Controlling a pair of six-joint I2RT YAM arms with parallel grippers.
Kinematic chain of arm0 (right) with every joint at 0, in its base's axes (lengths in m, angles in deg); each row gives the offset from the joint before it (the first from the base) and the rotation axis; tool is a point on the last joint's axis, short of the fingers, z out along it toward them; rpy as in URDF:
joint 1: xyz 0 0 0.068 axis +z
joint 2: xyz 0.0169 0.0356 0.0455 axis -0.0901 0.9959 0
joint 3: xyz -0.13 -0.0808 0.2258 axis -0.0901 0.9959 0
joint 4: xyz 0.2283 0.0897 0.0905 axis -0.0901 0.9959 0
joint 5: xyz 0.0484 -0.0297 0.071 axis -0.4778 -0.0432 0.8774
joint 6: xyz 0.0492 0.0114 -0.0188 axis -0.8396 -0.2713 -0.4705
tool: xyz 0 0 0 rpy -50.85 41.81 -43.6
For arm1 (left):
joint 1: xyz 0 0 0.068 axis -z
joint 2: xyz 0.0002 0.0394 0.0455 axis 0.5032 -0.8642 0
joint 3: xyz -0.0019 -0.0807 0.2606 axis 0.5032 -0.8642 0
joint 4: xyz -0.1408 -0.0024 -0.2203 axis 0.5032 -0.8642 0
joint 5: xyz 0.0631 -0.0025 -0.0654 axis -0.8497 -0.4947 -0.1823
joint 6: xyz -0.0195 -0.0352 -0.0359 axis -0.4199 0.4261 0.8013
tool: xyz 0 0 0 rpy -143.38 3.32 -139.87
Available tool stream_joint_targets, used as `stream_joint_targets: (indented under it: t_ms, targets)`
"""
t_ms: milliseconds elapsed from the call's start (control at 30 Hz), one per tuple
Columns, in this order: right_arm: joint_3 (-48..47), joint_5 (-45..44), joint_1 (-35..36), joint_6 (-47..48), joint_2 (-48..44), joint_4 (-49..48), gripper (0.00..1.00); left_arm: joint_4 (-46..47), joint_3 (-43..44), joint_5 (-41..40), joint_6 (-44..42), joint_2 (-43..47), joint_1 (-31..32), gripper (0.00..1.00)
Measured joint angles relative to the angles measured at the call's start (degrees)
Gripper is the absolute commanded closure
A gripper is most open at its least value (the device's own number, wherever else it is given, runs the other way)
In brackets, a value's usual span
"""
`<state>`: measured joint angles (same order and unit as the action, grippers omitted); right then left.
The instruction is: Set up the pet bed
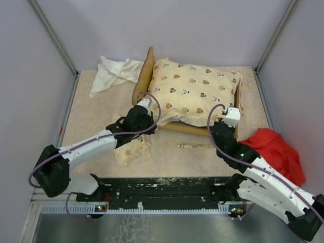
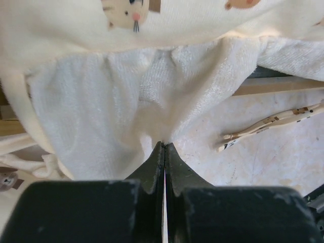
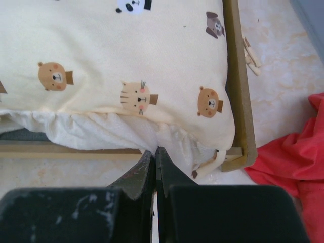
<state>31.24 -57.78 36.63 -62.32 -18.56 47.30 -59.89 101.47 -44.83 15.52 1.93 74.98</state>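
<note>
Both jaws fully closed: left gripper (image 2: 164, 147) and right gripper (image 3: 154, 152) each pinch the near hem of the cushion (image 1: 195, 91), which lies on the bed frame (image 1: 144, 71), far centre. Risk: the thin pinch slips, or an uneven pull drags the frame.

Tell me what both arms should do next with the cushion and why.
Probably lift the cushion by its near edge and tuck that inside the bed frame: the left gripper and right gripper both pinch its white hem, which overhangs the near rail.
</note>
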Motion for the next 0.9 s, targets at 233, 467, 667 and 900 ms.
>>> stream_joint_targets:
  t_ms: [233, 467, 667, 900]
  targets:
    - [-5.4, 0.9, -0.4, 1.3, 2.3, 3.2, 0.67, 2.1, -0.7, 3.2, -1.3, 2.8, -0.3, 1.0]
    - [-11.3, 7.5, -0.5, 4.0, 3.7, 7.2, 0.56, 3.4, -1.6, 6.5, -1.2, 1.5, -0.3, 1.0]
    - [-8.7, 15.9, -0.6, 5.9, 4.9, -1.9, 0.53, 5.0, -2.8, 7.6, -0.5, 0.7, -0.7, 1.0]
    - [-5.3, 18.7, 0.8, 5.8, 15.6, -11.3, 0.53, 6.2, -3.3, 8.5, -0.1, 0.6, -0.9, 1.0]
